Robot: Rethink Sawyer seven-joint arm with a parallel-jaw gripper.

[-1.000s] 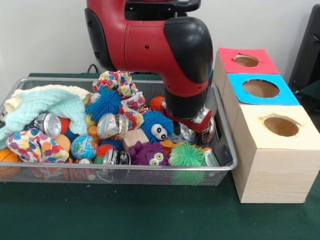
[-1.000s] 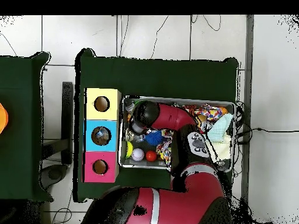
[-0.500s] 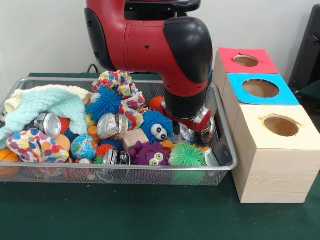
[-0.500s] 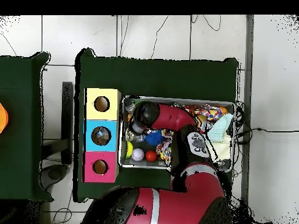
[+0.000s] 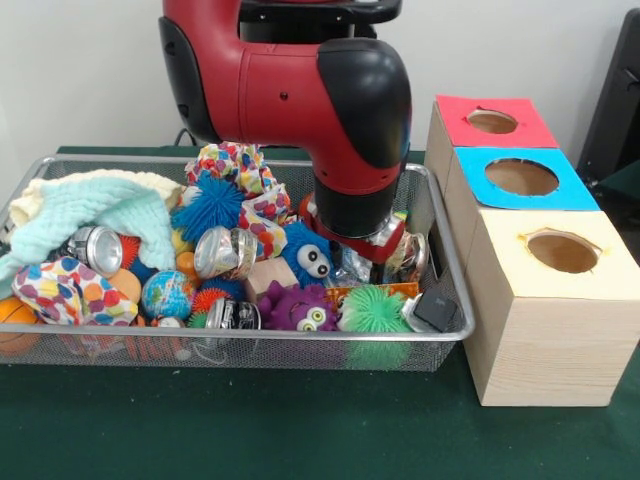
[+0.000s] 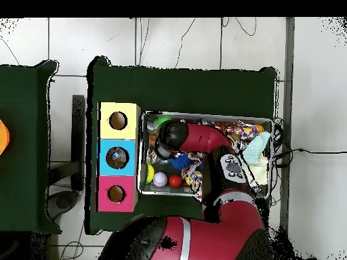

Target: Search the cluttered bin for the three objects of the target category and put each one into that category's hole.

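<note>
Gripper (image 5: 368,252) down in the wire bin (image 5: 440,225) clutter, grip state can't tell as arm hides it, crumpled silver cans (image 5: 400,255) right against it, blue googly-eyed furry toy (image 5: 308,255) just beside, green spiky ball (image 5: 375,310) in front, three-hole boxes (image 5: 540,250) off past the bin wall.

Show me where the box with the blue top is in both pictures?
Front view: the box with the blue top sits on the right, middle of three boxes, beside the wire bin.
Overhead view: the box with the blue top is on the left, again the middle one, left of the bin.
Shared landmark: the red-topped box next to it, on the side nearer the robot.
</note>
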